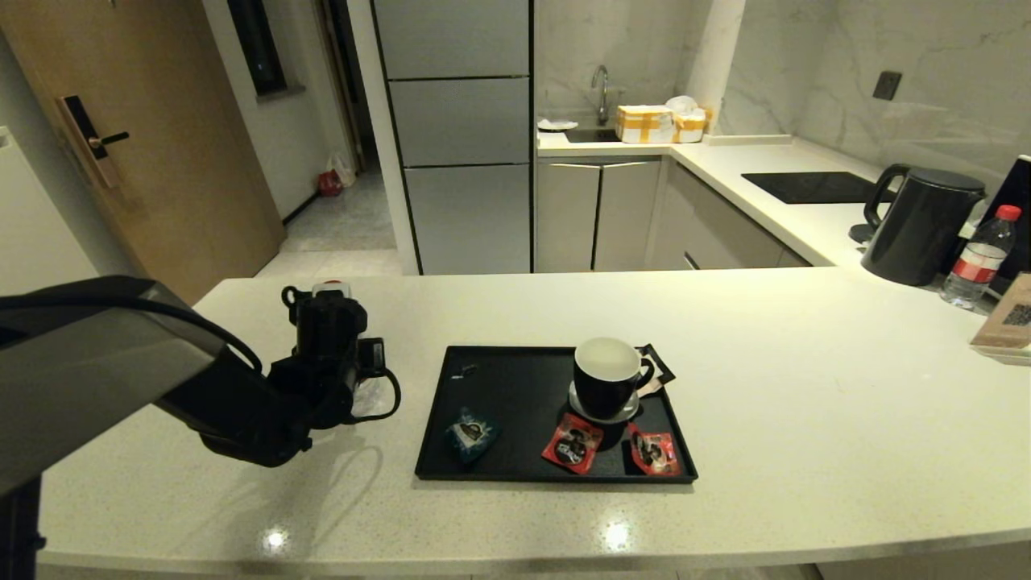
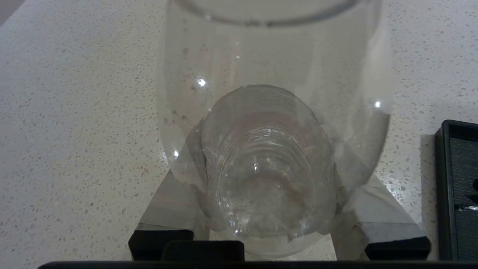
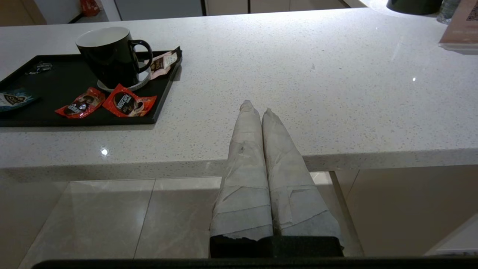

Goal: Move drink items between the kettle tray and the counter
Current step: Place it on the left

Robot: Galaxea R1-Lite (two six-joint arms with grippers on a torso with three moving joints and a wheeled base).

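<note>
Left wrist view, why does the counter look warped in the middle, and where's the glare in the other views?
Left wrist view: the clear drinking glass in the left pincer bends the speckled counter behind it. Head view: two ceiling-light spots near the counter's front edge, and an arm shadow. Right wrist view: one bright spot before the tray.

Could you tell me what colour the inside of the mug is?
White inside the black mug, clearest in the head view.

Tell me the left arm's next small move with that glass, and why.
Probably open the fingers and lift away. The left gripper is shut on the glass, which stands over the counter, beside the tray rather than on it. The right gripper is parked, shut, off the counter's near edge.
</note>
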